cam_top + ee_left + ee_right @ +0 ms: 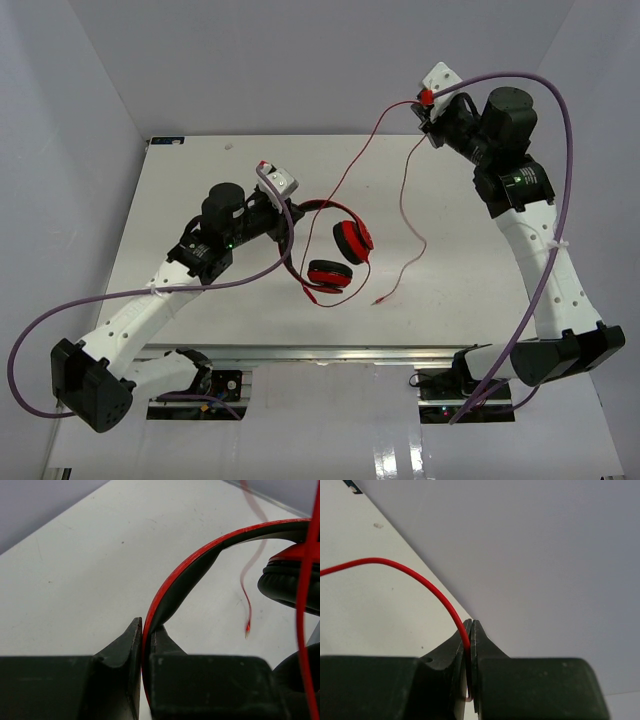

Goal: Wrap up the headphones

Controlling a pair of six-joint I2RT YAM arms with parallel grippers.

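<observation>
The red headphones hang above mid-table, with one black-padded ear cup (352,240) on edge and the other (329,274) in front of it. My left gripper (290,222) is shut on the red-and-black headband (200,555), pinched between the jaws of the left gripper (146,630). An ear pad (290,585) shows at the right. My right gripper (425,103) is raised over the table's far edge and shut on the thin red cable (410,572), which enters the right gripper (470,625). From there the cable hangs down to its plug (378,300) on the table.
The white table (200,180) is boxed in by pale walls at the left, back and right. Thick purple arm cables loop beside each arm, one high at the right (565,130) and one low at the left (40,330).
</observation>
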